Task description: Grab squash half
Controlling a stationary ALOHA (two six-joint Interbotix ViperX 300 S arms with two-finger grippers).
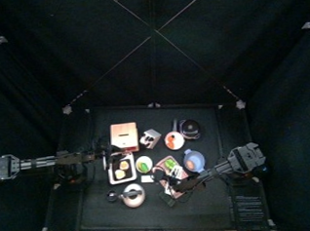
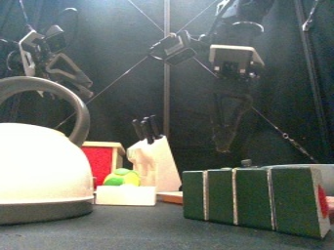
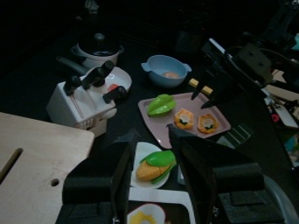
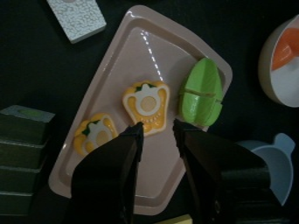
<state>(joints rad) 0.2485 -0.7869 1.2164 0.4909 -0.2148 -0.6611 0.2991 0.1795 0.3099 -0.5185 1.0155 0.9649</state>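
right wrist view, my right gripper (image 4: 156, 131) jaws apart just above the pink tray (image 4: 117, 70), squash half (image 4: 146, 99) between the tips, nothing held, my left gripper (image 3: 156, 162) jaws apart too

Glossy pink plastic tray (image 4: 128, 52); smooth, shiny squash half (image 4: 146, 99); pale wooden box (image 3: 30, 166); glossy white kettle (image 2: 39, 171).

Kettle (image 2: 39, 156), white w/ dark handle, front left on table (image 2: 144, 229). Knife block (image 2: 154, 161) behind it. Green boxes (image 2: 255, 195) front right. Blue bowl (image 3: 166, 68), wood box (image 3: 35, 162).
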